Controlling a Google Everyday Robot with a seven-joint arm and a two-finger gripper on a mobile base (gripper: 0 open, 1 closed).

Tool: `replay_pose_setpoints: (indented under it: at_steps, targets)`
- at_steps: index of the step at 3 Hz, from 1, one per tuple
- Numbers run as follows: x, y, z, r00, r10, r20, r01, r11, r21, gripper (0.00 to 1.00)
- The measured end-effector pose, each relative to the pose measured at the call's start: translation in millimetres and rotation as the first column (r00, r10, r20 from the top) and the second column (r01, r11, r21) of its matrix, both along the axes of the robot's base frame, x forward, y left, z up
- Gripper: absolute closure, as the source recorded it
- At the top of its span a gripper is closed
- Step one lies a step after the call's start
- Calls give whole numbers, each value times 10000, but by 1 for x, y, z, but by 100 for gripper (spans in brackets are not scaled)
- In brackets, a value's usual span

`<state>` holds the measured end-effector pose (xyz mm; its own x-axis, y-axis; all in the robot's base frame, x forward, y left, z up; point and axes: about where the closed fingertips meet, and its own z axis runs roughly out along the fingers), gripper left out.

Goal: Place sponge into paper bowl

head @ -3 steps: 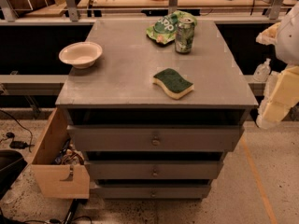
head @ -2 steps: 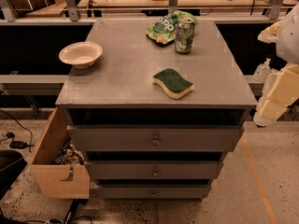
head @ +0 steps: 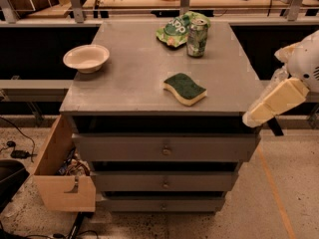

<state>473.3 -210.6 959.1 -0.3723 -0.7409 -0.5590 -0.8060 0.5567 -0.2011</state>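
Since there's only the one camera view to go on, everything below comes from that. The sponge [head: 185, 88] lies flat on the bench [head: 129, 78] near the front edge, a bit right of the middle, green scrubby side up and the yellow foam facing the front. The paper bowl [head: 86, 57] sits upright and empty right at the left edge, well apart from the sponge. A drink can [head: 197, 37] and a snack bag [head: 174, 31] are up by the back edge, out of the way.

The gripper [head: 256, 113] hangs off the front right corner, outside the bench and holding nothing. Whether it's spread or closed can't be told from this angle.

On handling: the sponge looks light and squishy, so it should give under a pinch rather than slip, and nothing about it is fragile. The best bet is probably to come straight down and take it across the short width around the middle, biting into the foam sides. The bowl looks flimsy and light, so a bump on its rim could probably shove it off that left edge. A drop from just above seems safer than pressing down.
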Motion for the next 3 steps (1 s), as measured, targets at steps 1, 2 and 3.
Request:
replay_pose_setpoints:
  at_steps: [1, 2, 3]
  targets:
    - [37, 12, -11, 9942, -893, 598, 807, 9877, 1338, 0]
    - [77, 19, -13, 9812, -1423, 1301, 1123, 9703, 2141, 0]
    - [105, 30, -18, 9718, -1633, 1702, 1115, 9538, 2789, 0]
